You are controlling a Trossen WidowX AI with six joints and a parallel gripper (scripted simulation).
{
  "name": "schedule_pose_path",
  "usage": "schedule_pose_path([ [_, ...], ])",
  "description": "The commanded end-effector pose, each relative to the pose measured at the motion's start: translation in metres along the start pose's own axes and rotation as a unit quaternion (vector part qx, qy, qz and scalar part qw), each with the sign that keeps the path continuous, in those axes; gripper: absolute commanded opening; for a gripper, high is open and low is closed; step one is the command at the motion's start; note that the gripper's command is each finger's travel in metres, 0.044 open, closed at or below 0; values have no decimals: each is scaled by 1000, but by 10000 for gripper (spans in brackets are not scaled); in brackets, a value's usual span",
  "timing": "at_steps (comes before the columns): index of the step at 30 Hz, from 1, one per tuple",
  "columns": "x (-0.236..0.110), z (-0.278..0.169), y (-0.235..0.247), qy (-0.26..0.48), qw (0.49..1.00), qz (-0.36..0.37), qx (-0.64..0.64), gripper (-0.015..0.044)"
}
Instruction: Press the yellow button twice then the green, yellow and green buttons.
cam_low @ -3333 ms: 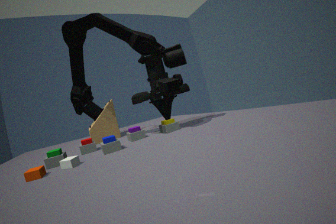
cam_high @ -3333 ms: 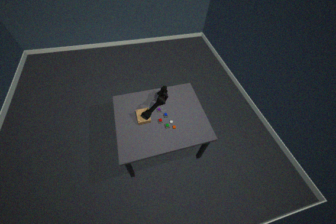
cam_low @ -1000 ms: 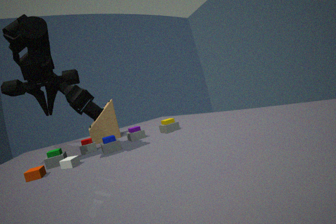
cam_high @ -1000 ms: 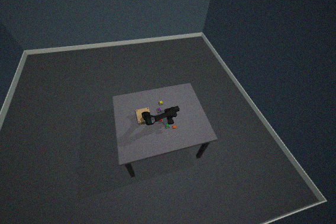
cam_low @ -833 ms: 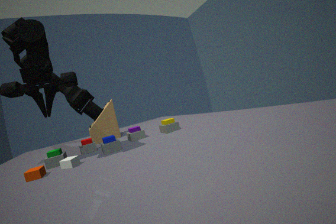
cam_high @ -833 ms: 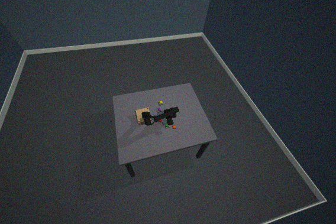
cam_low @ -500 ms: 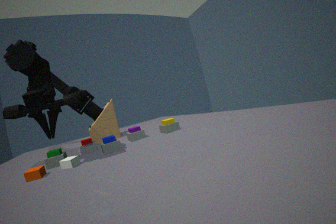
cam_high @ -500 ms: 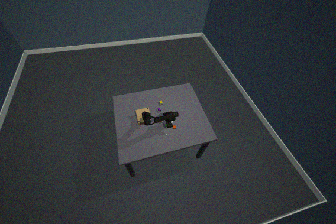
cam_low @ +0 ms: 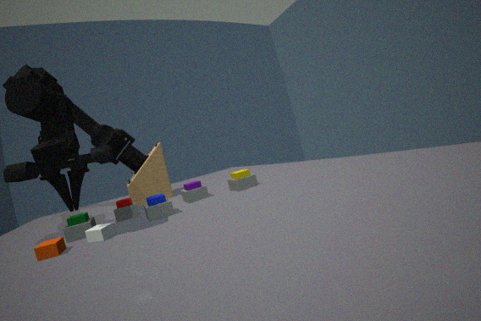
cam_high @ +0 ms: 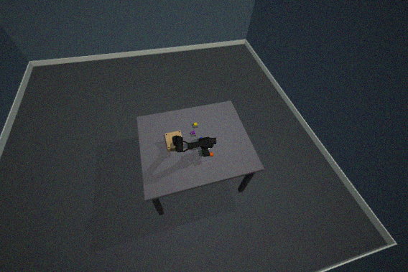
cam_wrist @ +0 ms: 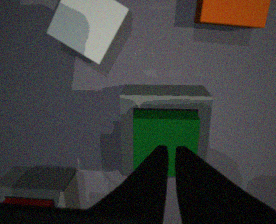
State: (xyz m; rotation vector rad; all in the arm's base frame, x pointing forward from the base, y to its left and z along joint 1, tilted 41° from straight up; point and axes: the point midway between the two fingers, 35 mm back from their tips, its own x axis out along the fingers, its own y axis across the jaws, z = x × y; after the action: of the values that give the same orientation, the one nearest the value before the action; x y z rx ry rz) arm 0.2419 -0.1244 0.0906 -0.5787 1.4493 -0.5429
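Note:
The green button sits on a grey base at the left end of the button row. My gripper is shut and empty, fingertips pointing down just above the green button, a small gap showing in the exterior view. In the top view the arm covers the green button. The yellow button stands at the far right end of the row, well away from the gripper.
A white block and an orange block lie close by the green button. Red, blue and purple buttons stand along the row. The arm's tan base plate is behind them.

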Motion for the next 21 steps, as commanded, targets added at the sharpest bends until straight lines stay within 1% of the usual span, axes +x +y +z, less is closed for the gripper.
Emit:
schedule_pose_path([
  [1, 9, -2, 2, 5, 1000, 1, -6, 20],
  [7, 18, -2, 2, 5, 1000, 1, -6, 20],
  [21, 18, -2, 2, 5, 1000, 1, -6, 20],
])
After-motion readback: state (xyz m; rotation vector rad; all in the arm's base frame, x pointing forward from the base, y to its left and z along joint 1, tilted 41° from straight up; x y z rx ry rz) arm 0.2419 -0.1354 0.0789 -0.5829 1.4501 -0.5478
